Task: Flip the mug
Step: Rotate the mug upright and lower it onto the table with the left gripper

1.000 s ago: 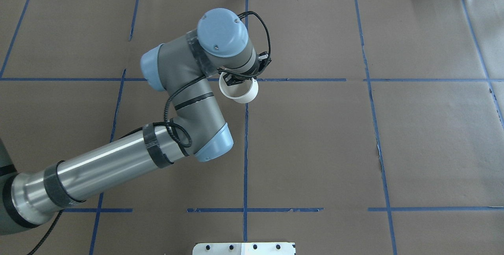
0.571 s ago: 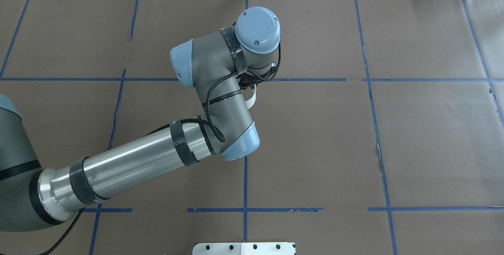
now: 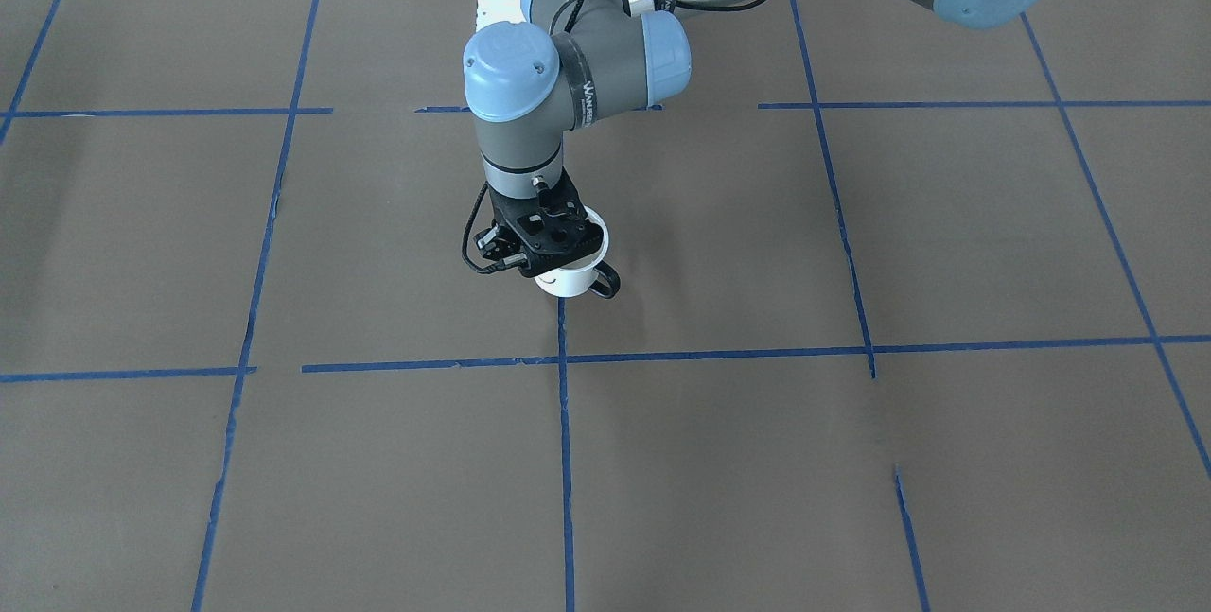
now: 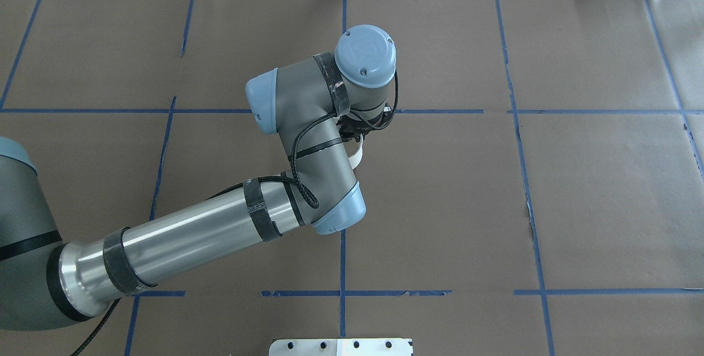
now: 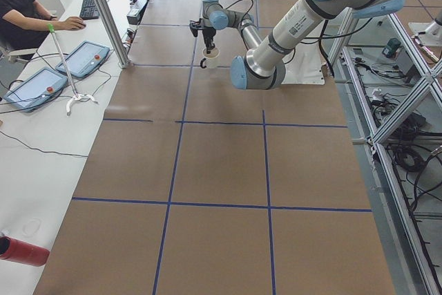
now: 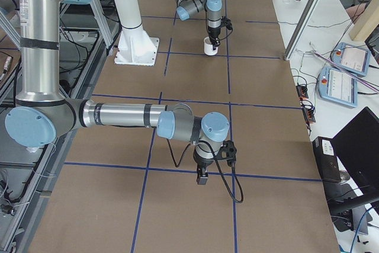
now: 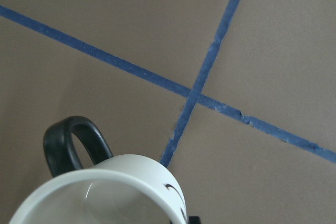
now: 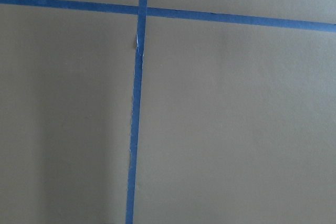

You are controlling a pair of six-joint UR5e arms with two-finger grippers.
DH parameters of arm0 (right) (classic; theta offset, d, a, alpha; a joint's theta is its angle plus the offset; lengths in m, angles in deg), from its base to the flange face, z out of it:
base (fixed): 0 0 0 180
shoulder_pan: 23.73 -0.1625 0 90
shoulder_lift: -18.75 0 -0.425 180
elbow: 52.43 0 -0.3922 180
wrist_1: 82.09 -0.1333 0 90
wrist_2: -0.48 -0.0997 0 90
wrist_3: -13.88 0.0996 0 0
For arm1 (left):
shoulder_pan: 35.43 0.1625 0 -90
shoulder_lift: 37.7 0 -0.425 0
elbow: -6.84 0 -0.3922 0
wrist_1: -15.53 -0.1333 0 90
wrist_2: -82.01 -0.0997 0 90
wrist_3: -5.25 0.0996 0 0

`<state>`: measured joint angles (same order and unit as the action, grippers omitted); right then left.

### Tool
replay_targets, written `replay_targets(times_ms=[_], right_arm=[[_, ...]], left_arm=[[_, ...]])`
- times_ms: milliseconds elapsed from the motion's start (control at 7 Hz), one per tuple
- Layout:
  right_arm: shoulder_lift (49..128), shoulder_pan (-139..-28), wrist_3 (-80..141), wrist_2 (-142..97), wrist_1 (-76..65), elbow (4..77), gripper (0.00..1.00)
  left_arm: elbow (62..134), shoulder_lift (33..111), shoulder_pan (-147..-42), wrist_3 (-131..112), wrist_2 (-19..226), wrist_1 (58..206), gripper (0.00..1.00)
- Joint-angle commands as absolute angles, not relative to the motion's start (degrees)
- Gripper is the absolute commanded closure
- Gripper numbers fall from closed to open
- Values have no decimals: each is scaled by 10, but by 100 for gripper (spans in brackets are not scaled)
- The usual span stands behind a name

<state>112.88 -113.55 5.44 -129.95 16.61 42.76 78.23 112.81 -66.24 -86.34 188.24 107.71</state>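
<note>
The white mug (image 3: 566, 284) with a dark loop handle (image 3: 604, 287) hangs mouth-up under my left gripper (image 3: 558, 262), which is shut on its rim. The mug is near a blue tape crossing; I cannot tell whether its base touches the table. The left wrist view shows its open mouth (image 7: 100, 198), its handle (image 7: 71, 142) and part of the black face marks. In the overhead view only a white sliver of the mug (image 4: 358, 155) shows beneath the wrist. My right gripper (image 6: 201, 177) shows only in the exterior right view, low over the table far from the mug; I cannot tell if it is open.
Brown paper with a blue tape grid (image 4: 342, 268) covers the table. A white mounting plate (image 4: 341, 346) sits at the near edge. In the exterior left view an operator (image 5: 21, 5), tablets (image 5: 34, 86) and a red bottle (image 5: 21, 250) line the side table.
My left wrist has swung right and turned downward. The mug, earlier tilted with its mouth showing beside the wrist, now hangs almost hidden under it.
</note>
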Motion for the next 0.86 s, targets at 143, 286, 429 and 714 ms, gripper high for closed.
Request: replay_targets(times_ms=[143,286,429,714], right_arm=[[1129,-1136,54,-1300,166,428,0],[1129,-1136,54,-1300,166,428,0],[1129,-1136,54,-1300,166,428,0],[1129,-1136,54,-1300,166,428,0]], left_arm=[[777,1120,-651,-863,1882,1091,100],[778,1116,-650,-864,1882,1090,100],[778,1115,-646,-864,1881,1090,100],[781,1112,-646,-862,1877,1089,34]])
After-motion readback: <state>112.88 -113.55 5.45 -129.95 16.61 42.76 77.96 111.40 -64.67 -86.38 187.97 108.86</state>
